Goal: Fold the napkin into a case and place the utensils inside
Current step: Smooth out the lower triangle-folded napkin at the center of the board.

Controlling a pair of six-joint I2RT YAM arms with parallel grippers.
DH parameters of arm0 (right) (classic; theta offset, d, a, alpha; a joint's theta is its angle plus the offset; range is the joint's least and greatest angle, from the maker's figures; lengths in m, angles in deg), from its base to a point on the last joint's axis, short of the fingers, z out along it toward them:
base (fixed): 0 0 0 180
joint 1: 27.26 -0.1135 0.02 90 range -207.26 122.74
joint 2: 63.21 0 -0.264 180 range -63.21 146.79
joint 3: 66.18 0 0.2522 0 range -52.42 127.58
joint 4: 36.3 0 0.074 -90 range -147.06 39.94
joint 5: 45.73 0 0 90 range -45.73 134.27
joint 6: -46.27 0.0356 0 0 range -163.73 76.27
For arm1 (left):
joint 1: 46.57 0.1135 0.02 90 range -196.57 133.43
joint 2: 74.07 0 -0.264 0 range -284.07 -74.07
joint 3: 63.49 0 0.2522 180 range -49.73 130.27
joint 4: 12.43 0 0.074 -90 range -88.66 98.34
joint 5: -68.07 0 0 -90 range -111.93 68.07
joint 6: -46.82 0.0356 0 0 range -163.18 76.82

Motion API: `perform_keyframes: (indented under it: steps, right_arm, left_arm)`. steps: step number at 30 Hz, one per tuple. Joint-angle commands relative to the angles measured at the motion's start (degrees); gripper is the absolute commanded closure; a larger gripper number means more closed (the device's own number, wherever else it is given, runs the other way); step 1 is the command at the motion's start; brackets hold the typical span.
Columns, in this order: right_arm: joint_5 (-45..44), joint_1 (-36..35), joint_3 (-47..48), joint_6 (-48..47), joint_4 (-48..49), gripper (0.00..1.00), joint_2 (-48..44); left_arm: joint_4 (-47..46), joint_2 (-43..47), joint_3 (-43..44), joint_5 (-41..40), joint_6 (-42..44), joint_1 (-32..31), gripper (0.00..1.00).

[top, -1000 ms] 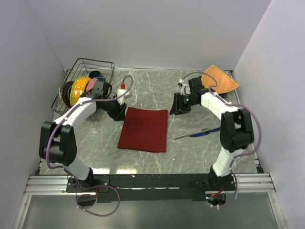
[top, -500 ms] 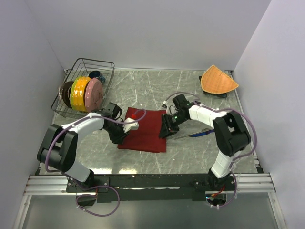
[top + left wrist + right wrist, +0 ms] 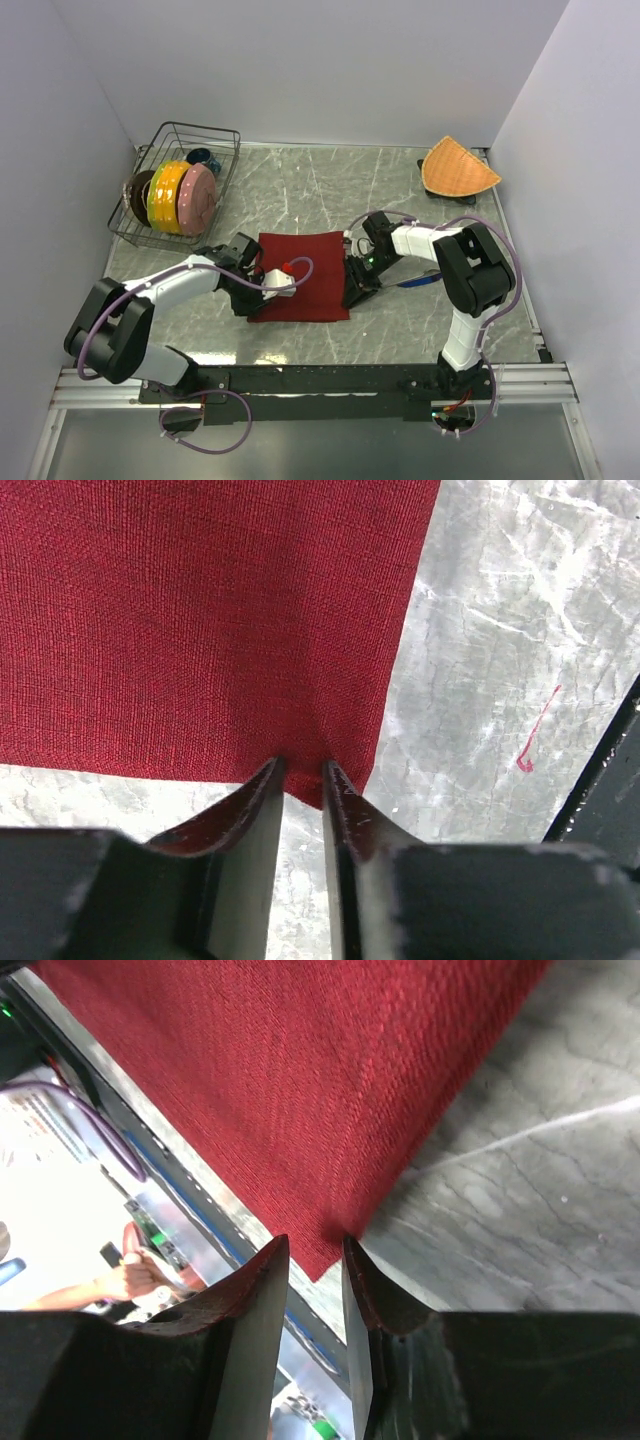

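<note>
Left gripper (image 3: 303,768) partly open at woven red napkin (image 3: 200,610) corner, right gripper (image 3: 316,1244) likewise

Dark red napkin (image 3: 305,272) flat; slender blue knife (image 3: 418,281) near its right edge.

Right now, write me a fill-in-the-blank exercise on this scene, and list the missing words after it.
1. The left gripper is partly open at the near ____ corner of the napkin.
2. The right gripper is partly open at the napkin's ____ right corner.
3. The blue knife lies to the ____ of the napkin.
4. The fan-shaped mat at the far right is ____.

Missing words: left; near; right; orange.
</note>
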Motion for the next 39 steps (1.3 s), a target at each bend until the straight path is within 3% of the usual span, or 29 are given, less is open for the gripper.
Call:
perform_keyframes:
  steps: [1,9,14,19,23,31,39]
  right_arm:
    - [-2.40,0.25,3.62,-3.98,-3.41,0.63,-1.87]
    - [-1.88,0.17,7.42,-6.44,-5.09,0.54,-8.36]
    - [-1.80,-0.01,4.25,-7.85,-2.45,0.50,-13.38]
    - [0.14,-1.24,6.44,-5.31,0.35,0.51,-11.10]
    - [1.54,-3.61,8.29,-3.38,2.73,0.53,-7.85]
    - [2.16,-5.55,9.17,0.84,8.09,0.56,-0.99]
    - [1.20,-6.16,9.26,0.06,7.74,0.57,2.52]
  left_arm:
    - [0.06,1.84,-0.60,0.01,-0.04,-0.52,0.67]
    - [1.29,2.89,5.19,4.58,-2.94,2.90,0.50]
    - [-4.32,13.24,-0.58,4.85,0.04,2.83,0.37]
    - [-15.37,24.06,-9.11,0.11,1.63,-3.75,0.37]
    - [-21.10,26.54,-15.61,-6.30,2.50,-8.95,0.37]
    - [-26.13,24.88,-20.02,-11.58,3.91,-16.85,0.38]
    - [-29.82,19.43,-21.52,-14.66,4.35,-19.41,0.44]
